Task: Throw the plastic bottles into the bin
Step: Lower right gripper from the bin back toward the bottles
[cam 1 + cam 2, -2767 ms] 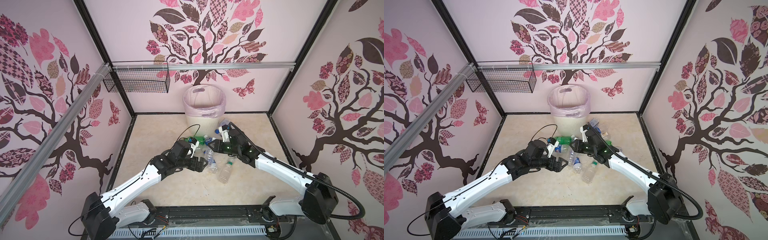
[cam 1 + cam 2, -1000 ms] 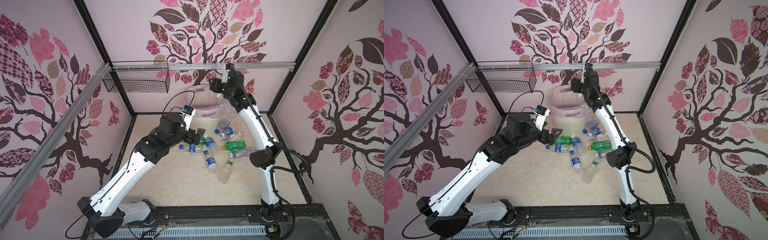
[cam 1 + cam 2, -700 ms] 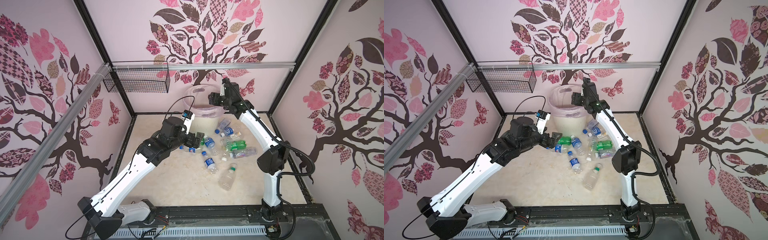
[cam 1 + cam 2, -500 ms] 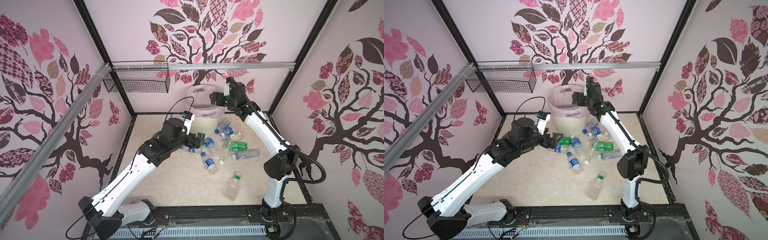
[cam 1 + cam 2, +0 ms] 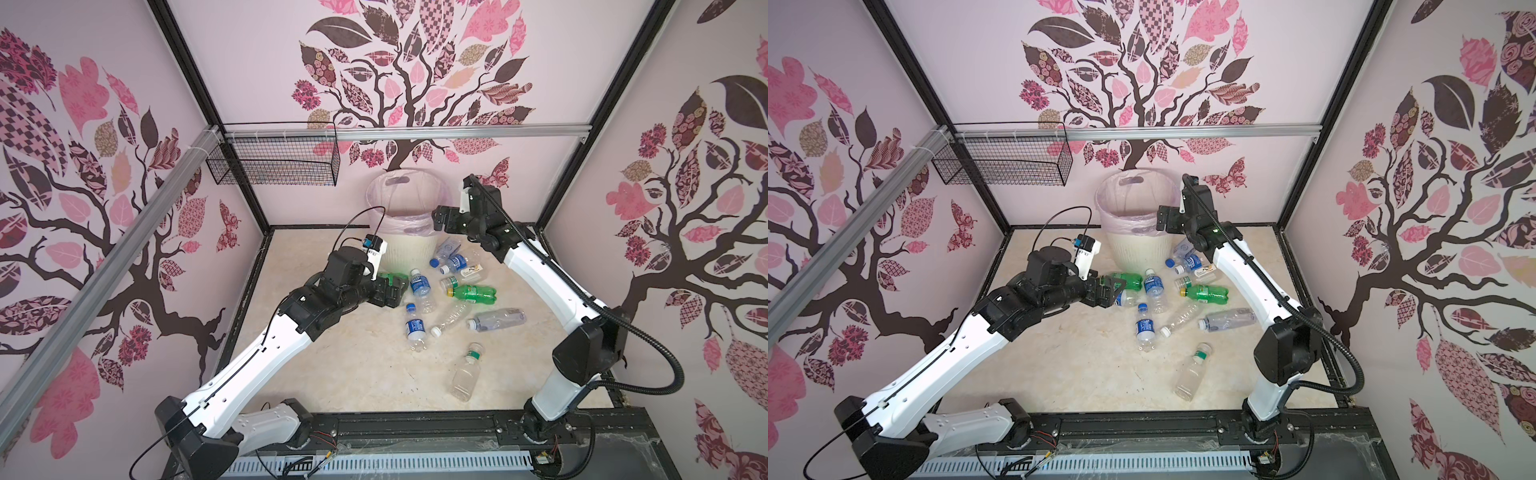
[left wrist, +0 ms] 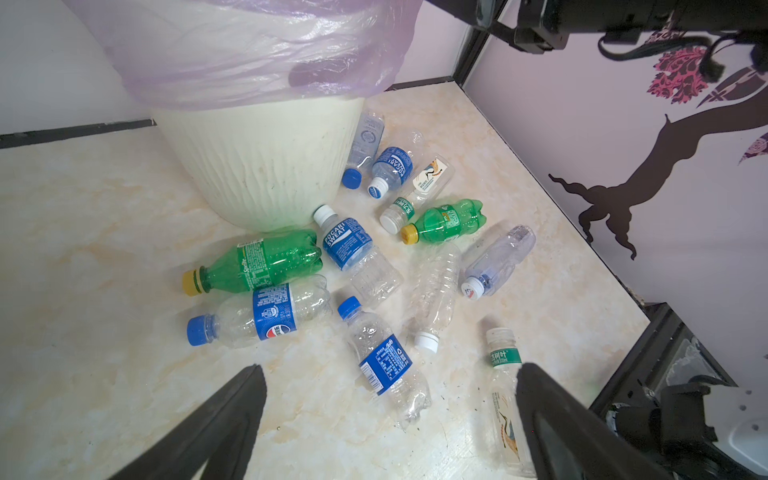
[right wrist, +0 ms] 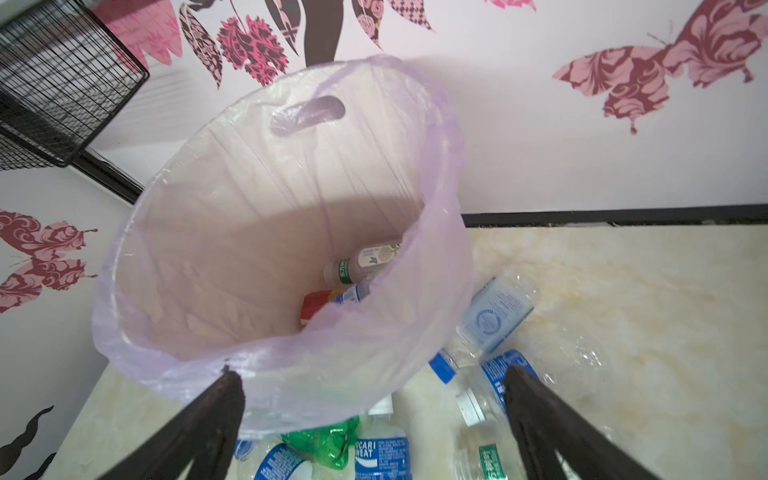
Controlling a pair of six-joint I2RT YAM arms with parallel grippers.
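Note:
The bin [image 5: 405, 254] [image 5: 1139, 249], cream-white and ribbed with a pale pink bag, stands at the back wall. A few plastic bottles [image 7: 366, 258] lie inside it. Several more lie on the floor in front: a green one [image 6: 266, 259], a blue-labelled one [image 6: 272, 311], another green one [image 5: 473, 293] and a clear one [image 5: 464, 374] lying apart near the front. My left gripper [image 5: 392, 291] [image 5: 1113, 291] [image 6: 390, 370] hovers open and empty over the pile's left side. My right gripper [image 5: 438, 218] [image 5: 1163, 220] [image 7: 372, 372] is open and empty beside the bin's right rim.
A black wire mesh basket [image 5: 274, 166] hangs on the back left wall above the floor. Patterned walls close in three sides. A black rail [image 5: 415, 428] runs along the front edge. Bare floor [image 5: 353, 374] lies between the pile and the rail.
My right gripper has come up from over the pile to the bin's right rim and opened. My left gripper has risen higher over the pile. The clear bottle rolled toward the front.

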